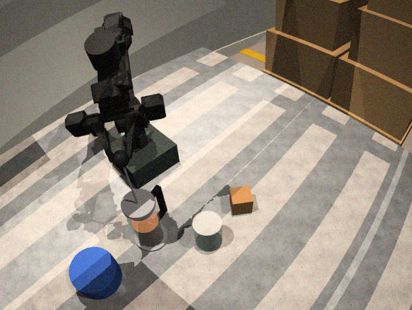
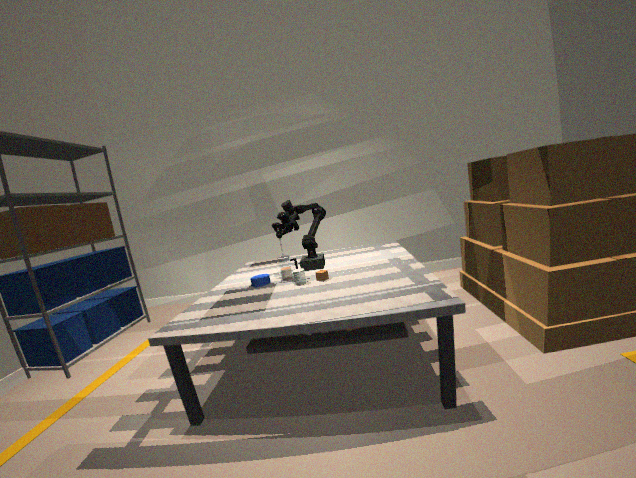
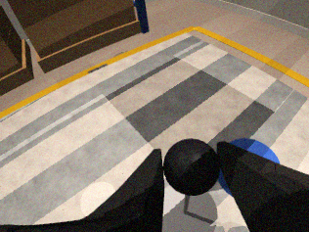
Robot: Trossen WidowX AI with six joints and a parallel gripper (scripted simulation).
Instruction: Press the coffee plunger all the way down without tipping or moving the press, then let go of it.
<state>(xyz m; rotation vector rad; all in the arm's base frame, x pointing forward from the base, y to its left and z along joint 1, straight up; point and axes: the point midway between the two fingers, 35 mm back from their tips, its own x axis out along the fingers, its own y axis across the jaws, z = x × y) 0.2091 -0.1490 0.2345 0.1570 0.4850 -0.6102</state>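
We see the gripper [image 3: 190, 175] closed around the black knob [image 3: 190, 166] of the plunger, one dark finger [image 3: 139, 210] on each side of the ball, gripping it. In the top view the knob [image 1: 120, 157] sits high on its thin rod [image 1: 129, 181], which rises at a slant in the picture from the round lid [image 1: 138, 203] of the coffee press [image 1: 145, 218]. The press stands upright on the striped table [image 1: 299, 200], just in front of the arm's dark base [image 1: 151, 158], its black handle [image 1: 160, 200] pointing toward the base. Through the glass we make out an orange-brown band below the lid.

Beside the press stands a white cylinder [image 1: 206, 230], apart from it, and past that an orange cube [image 1: 241, 199]. A blue disc [image 1: 94, 272] lies well back from the table's front edge, on the other side of the press; in the wrist view part of it [image 3: 256, 152] shows behind one finger.

From the distant outside view the arm [image 2: 300, 226] bends over the press [image 2: 286, 272], though at that size we cannot really judge the grip there. Cardboard boxes [image 2: 555, 231] and a shelf [image 2: 56, 246] flank the table.
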